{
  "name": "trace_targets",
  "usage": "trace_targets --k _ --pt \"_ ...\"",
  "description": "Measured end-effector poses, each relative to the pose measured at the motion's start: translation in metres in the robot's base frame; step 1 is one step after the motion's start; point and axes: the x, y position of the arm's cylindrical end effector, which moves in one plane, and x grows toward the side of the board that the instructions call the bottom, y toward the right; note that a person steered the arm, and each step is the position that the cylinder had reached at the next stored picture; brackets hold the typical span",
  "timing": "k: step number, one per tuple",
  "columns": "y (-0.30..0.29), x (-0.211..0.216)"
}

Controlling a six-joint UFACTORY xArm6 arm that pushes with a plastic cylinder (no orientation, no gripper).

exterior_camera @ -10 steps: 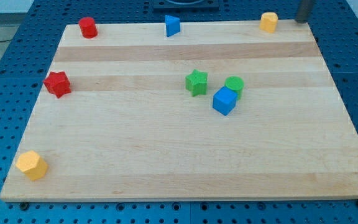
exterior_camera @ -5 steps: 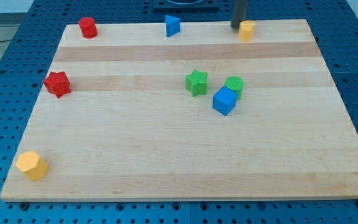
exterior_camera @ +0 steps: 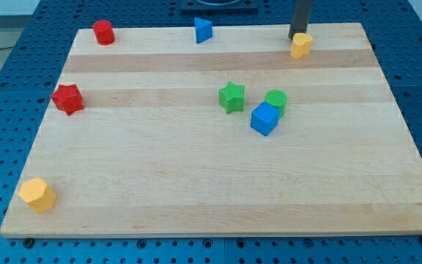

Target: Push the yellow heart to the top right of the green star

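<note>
The yellow heart lies near the board's top edge, right of centre. My tip stands just above it toward the view's top, touching or nearly touching its upper left side. The green star sits near the middle of the board, well below and to the left of the heart. A green cylinder and a blue cube sit close together just right of the star.
A red cylinder and a blue triangular block lie along the top edge. A red star is at the left edge. A yellow hexagonal block is at the bottom left corner of the wooden board.
The yellow heart slid left along the top edge, then down and a little right. My tip came in from the top right, went left of the heart, and now stands just above it.
</note>
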Motion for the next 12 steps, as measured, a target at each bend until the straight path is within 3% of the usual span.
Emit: trace_targets --k 2,3,5,12 --pt "0.055 0.031" --pt "0.055 0.043" --pt "0.004 0.027" --pt "-0.084 0.105"
